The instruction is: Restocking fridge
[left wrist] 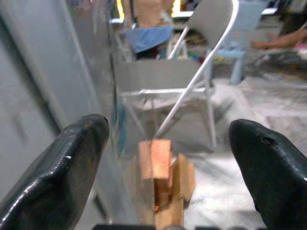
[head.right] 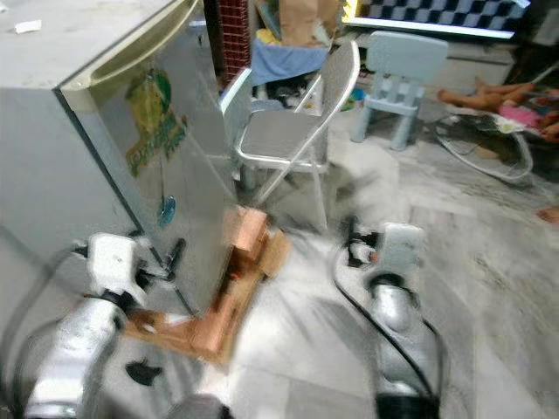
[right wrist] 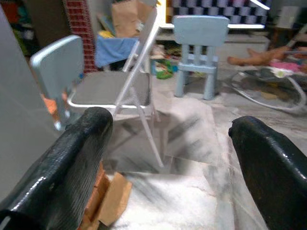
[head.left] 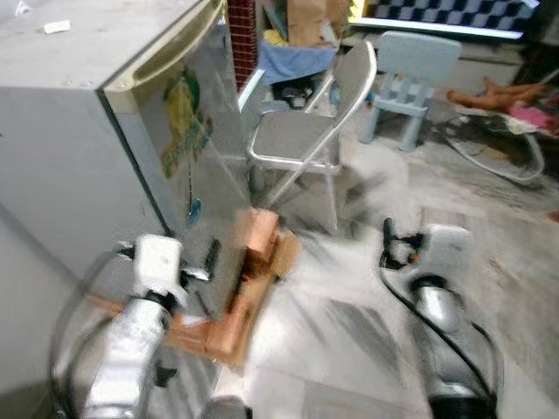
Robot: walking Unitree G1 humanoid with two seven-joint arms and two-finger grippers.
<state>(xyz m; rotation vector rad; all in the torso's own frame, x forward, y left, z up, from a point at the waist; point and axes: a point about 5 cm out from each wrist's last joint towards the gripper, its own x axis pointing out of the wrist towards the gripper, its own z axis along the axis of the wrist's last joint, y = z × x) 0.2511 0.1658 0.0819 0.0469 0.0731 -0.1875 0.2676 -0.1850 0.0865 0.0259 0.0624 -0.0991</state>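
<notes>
Upright fridge [head.left: 105, 122], door closed, facing chair [head.left: 306, 131].

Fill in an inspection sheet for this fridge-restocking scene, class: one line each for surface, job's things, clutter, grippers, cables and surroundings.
Surface: pale marble floor, blurred by motion.
Job's things: silver fridge, door shut, stickers on it; no stock seen.
Clutter: cardboard packaging on the floor at the fridge's base.
Grippers: left gripper open, beside the fridge; right gripper open, above the floor.
Cables: black cable along the right arm.
Surroundings: folding chair, blue child's chair, someone's legs on the floor.
</notes>
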